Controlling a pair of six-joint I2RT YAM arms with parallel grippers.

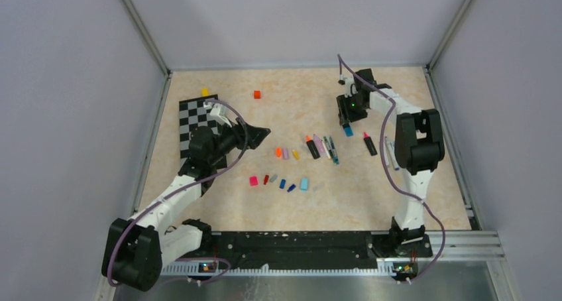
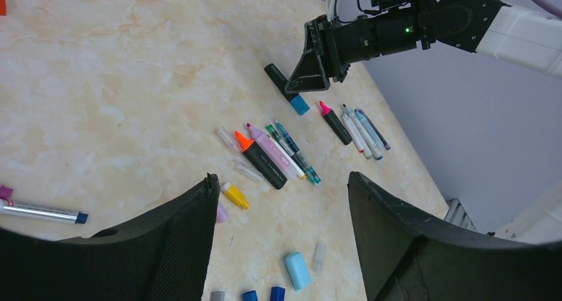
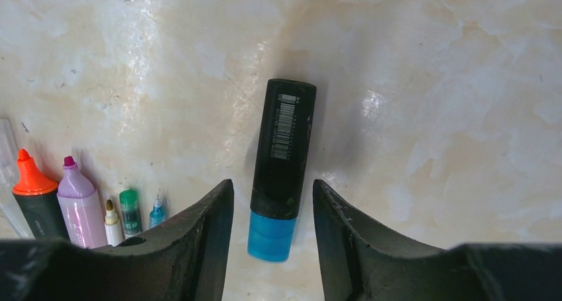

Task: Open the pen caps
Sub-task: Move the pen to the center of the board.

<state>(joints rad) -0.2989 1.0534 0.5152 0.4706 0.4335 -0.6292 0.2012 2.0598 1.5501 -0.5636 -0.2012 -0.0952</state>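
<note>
A black pen with a blue cap [image 3: 273,235] lies flat on the table. My right gripper [image 3: 272,181] hangs over it, open, one finger on each side of its capped end, with gaps showing. From above, that gripper [image 1: 346,119] is at the back right, the blue cap [image 1: 348,132] just below it. My left gripper [image 2: 281,176] is open and empty, above loose pen caps: light blue [image 2: 297,270], yellow [image 2: 236,195] and several more [image 1: 273,179]. Uncapped pens [image 1: 321,146] lie in a cluster at the centre, an orange-tipped one [image 2: 262,160] among them.
A checkerboard [image 1: 195,125] lies under my left arm, with a yellow cube [image 1: 205,92] and a red cube [image 1: 257,95] behind it. A pink-tipped black pen [image 1: 369,144] and more pens [image 2: 364,132] lie by my right arm. Grey walls close three sides.
</note>
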